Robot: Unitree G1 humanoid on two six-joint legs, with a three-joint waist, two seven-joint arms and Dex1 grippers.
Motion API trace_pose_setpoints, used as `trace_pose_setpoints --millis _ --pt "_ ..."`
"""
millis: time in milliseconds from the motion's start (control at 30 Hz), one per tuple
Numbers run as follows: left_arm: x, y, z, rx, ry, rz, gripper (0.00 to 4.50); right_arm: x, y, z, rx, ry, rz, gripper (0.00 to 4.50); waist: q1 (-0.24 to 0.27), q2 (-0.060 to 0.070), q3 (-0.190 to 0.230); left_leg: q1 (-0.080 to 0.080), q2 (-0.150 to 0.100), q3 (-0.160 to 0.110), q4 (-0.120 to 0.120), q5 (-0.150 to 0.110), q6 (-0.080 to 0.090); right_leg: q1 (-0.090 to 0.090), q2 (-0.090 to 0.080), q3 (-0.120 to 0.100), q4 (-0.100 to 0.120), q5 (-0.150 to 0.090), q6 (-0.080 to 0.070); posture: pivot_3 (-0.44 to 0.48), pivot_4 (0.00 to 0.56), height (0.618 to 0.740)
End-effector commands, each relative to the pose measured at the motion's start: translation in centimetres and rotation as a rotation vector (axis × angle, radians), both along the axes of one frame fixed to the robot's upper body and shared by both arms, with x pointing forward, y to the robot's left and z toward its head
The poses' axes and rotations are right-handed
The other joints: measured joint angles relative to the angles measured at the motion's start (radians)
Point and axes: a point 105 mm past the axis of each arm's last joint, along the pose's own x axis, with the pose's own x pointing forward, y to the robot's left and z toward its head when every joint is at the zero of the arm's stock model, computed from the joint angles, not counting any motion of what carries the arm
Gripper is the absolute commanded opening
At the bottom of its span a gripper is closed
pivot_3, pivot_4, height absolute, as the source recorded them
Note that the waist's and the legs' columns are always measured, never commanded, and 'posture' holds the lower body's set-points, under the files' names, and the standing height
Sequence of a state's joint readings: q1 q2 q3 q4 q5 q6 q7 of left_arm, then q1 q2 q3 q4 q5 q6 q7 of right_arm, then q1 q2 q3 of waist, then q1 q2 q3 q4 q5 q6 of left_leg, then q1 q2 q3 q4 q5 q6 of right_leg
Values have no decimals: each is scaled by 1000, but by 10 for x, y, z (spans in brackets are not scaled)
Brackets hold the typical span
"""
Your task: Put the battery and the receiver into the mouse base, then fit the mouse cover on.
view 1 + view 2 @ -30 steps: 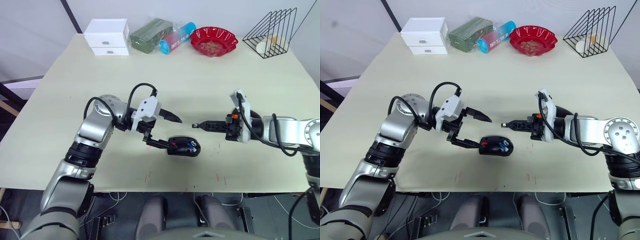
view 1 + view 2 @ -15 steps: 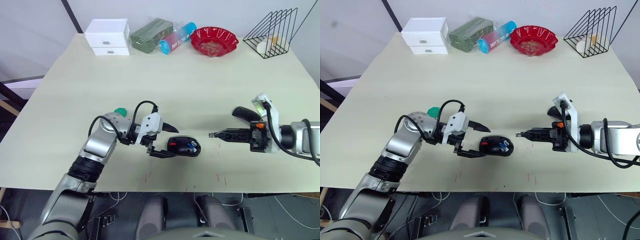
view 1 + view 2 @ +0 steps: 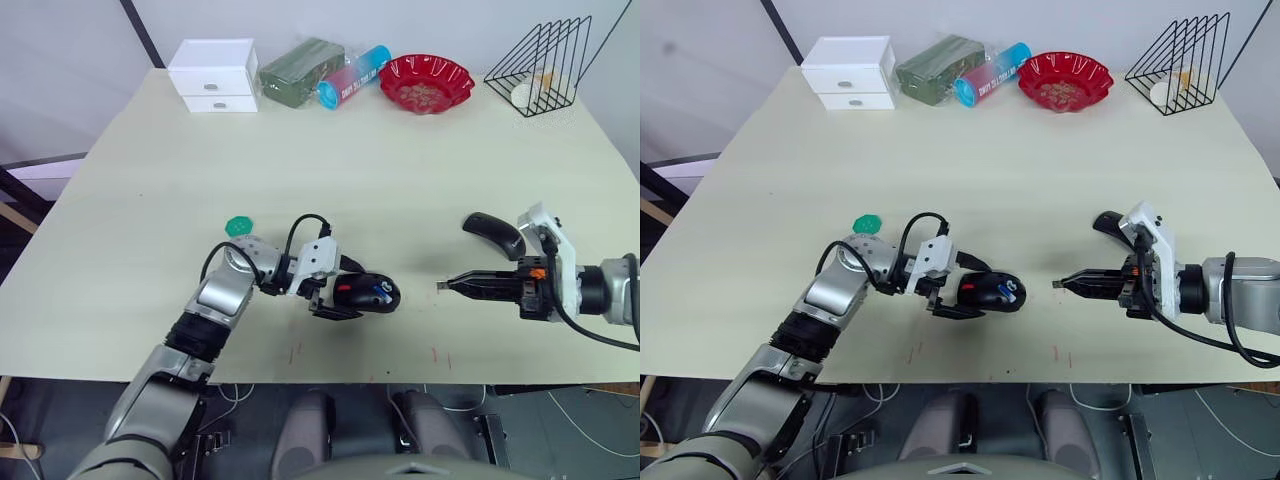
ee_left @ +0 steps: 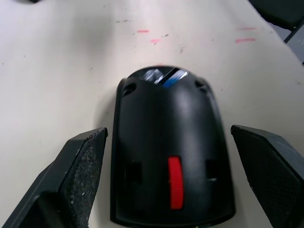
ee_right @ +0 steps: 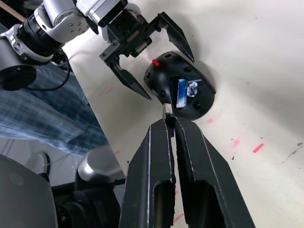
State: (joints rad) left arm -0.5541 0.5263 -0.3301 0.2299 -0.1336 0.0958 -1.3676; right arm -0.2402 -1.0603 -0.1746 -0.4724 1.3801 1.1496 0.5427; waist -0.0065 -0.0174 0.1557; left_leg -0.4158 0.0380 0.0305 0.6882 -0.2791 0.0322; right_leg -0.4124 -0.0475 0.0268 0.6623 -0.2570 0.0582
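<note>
With the battery (image 5: 182, 92) already sitting in the mouse base (image 3: 366, 294), blue end up in its slot, the step in hand looks like the receiver.

Left to right: a green disc (image 3: 238, 226) lies alone on the tabletop (image 3: 350, 160), behind the left arm. The left claw (image 3: 345, 290) is spread wide, one finger (image 4: 71, 178) on each side of the base's scroll-wheel end. Wrist view shows gaps on both sides, so it brackets the base without clamping it. The base sits flat near the front edge of the tabletop, red wheel toward that claw, battery bay toward the other arm.

The right claw (image 3: 443, 286) is well apart from the base, held higher than it and pointing at it. Its fingers (image 5: 151, 156) are pressed together on a tiny metallic piece at the tips, most likely the receiver (image 5: 167, 111), though it's too small to say for sure. The mouse cover (image 3: 494, 233) lies on the tabletop just behind that claw, untouched.

Next move, my read: the left claw closes to steady the base, then the right claw travels in and drops the receiver into its pocket beside the battery. That needs a fine tip approach, since the pocket is small and a nudge could shift the loose base. Cover comes after.
</note>
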Motion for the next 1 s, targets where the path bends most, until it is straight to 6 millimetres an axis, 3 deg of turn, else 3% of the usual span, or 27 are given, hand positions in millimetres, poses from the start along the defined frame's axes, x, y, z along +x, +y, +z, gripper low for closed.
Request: trace_pose_setpoints --millis 33,200,367,667,1000 --pt "3 -6 -1 8 -28 -13 4448 1 0 12 -9 -63 9 0 1 0 0 0 0 0 0 0 0 0 0 0 0 0 0 0 150 740" --pt "3 -6 -5 2 -4 1 4448 3 1 13 -36 -48 -6 0 2 0 0 0 0 0 0 0 0 0 0 0 0 0 0 0 150 740" --pt "1 -7 -6 -6 7 -2 2965 5 3 13 -74 -3 -23 0 2 0 0 0 0 0 0 0 0 0 0 0 0 0 0 0 150 740" --pt "-4 -15 -3 -10 2 14 2966 12 21 20 -190 30 -22 0 0 0 0 0 0 0 0 0 0 0 -1 0 0 0 0 0 150 740" --pt "-9 -31 -4 24 -21 40 2966 27 37 15 -391 130 -25 0 1 0 0 -1 1 0 0 0 0 0 -3 0 0 0 0 0 150 740"
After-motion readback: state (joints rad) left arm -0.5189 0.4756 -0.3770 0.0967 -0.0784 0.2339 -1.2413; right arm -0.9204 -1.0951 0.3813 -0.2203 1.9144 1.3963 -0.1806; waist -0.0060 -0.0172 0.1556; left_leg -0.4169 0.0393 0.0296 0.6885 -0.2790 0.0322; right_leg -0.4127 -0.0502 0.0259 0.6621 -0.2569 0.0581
